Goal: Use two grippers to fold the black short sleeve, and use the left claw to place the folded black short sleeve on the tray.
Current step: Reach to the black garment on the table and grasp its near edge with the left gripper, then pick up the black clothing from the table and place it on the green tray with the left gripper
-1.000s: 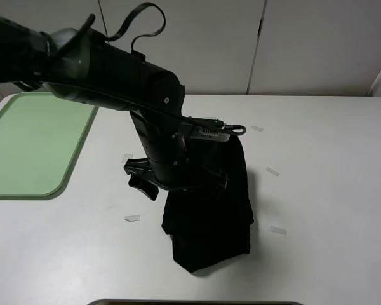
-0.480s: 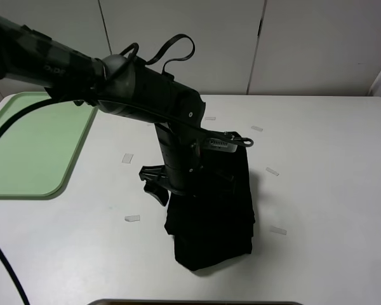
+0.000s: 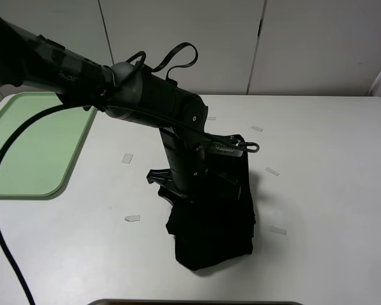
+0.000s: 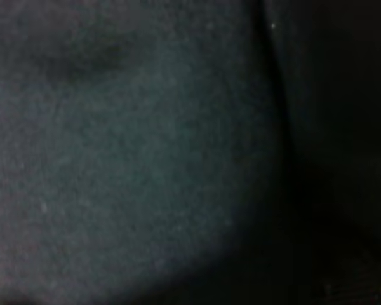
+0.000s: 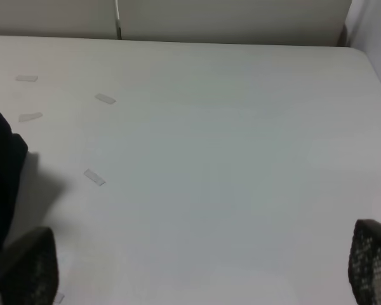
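From above, the folded black short sleeve (image 3: 213, 222) lay mid-bench, the tray (image 3: 32, 143) at the bench's left edge; the left wrist view showed only soft, limp cloth, its fingers' state unclear; the right fingers (image 5: 35, 267) stood spread, empty.

Even light; dark, blurred left-wrist view.

— What's on my table (image 3: 330, 165)?
— White top. The tray (image 3: 32, 146), pale green, lies flat at my far left. The black short sleeve (image 3: 213, 229), folded into a bundle, lies mid-table. Small tape strips (image 3: 132, 218) are scattered around it.
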You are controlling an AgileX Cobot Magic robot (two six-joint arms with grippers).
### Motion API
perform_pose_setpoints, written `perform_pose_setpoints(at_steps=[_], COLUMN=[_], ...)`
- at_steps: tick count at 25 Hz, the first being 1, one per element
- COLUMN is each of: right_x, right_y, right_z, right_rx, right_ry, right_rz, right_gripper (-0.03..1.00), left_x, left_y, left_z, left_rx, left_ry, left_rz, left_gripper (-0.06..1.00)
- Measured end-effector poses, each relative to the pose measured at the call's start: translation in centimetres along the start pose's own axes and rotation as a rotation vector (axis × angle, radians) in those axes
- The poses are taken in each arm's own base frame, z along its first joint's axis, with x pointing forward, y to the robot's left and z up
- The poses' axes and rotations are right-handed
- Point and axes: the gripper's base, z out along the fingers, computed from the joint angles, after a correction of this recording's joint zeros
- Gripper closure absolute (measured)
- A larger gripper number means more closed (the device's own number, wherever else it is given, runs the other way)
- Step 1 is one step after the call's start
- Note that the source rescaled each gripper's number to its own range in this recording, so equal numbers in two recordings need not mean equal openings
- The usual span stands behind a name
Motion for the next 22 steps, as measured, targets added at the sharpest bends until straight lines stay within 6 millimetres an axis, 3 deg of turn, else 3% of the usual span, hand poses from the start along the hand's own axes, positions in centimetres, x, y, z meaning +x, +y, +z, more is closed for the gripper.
perform_pose_setpoints(at_steps=[9,16,22], right_x=[0.00,0.00,0.00], right_y=[0.00,0.00,0.00], right_z=[0.00,0.00,0.00], right_rx=[0.000,0.000,0.000], right_ry=[0.000,0.000,0.000], right_rz=[0.000,0.000,0.000], right_gripper=[-0.03,-0.03,-0.03], left_x=[0.04,0.03,0.04], left_y=[0.28,0.37,0.70], left_z=[-0.10,-0.18,-0.65], left_rx=[-0.028,-0.039,-0.075], left_ry=[0.021,0.024,0.028], left_rz=[0.050,0.099,0.162], left_gripper=[0.35,0.69,0.69])
